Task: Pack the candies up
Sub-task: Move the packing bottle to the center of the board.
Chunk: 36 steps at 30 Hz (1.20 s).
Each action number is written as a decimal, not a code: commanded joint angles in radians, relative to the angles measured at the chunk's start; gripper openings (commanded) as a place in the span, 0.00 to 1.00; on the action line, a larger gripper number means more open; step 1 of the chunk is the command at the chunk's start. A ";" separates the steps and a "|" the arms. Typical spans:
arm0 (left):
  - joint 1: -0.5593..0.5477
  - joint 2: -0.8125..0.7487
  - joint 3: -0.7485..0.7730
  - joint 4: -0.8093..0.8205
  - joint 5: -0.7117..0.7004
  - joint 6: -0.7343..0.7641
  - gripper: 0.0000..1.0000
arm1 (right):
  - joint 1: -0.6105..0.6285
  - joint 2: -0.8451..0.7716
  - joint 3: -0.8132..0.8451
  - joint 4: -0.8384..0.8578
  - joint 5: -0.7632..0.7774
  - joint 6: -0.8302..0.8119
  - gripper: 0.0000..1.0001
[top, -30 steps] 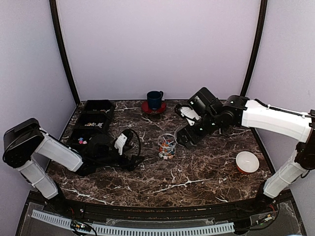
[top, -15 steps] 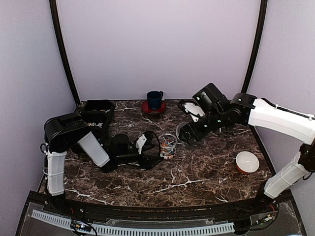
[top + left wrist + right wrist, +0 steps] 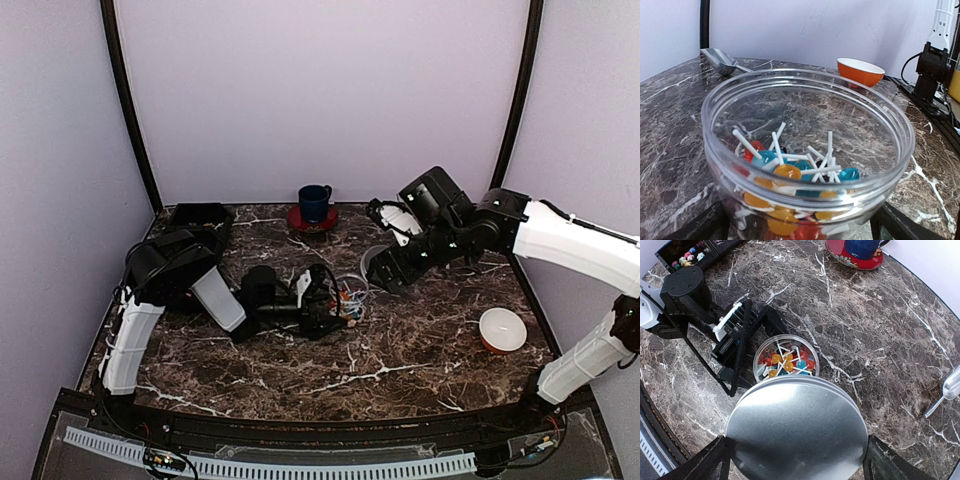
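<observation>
L jaws wide open round jar [image 3: 805, 74] w/ candies [image 3: 787, 171]; R jaws grip metal lid [image 3: 797, 432].

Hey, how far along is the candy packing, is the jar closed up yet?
Done: candies sit in the jar, part full. In hand: the right gripper holds the lid beside the jar; the left gripper, open, flanks it. Left: the lid is not on, and other candies lie in the tray.

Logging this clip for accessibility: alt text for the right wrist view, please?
A round silver metal lid held in the right gripper fills the foreground; beyond it, a clear jar of colourful lollipops stands on the dark marble table. The open left gripper straddles the jar.
</observation>
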 commanded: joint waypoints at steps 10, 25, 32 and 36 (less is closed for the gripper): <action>-0.021 0.085 0.063 0.023 0.359 -0.068 0.95 | -0.006 0.049 0.050 -0.088 -0.021 -0.100 0.90; -0.063 0.226 0.027 0.355 0.319 -0.202 0.99 | 0.061 0.174 0.092 -0.185 -0.056 -0.258 0.90; -0.083 0.216 0.035 0.219 0.302 -0.115 0.99 | 0.095 0.214 0.114 -0.210 -0.071 -0.295 0.90; -0.089 0.196 0.033 0.137 0.304 -0.069 0.99 | 0.101 0.216 0.118 -0.220 -0.064 -0.297 0.90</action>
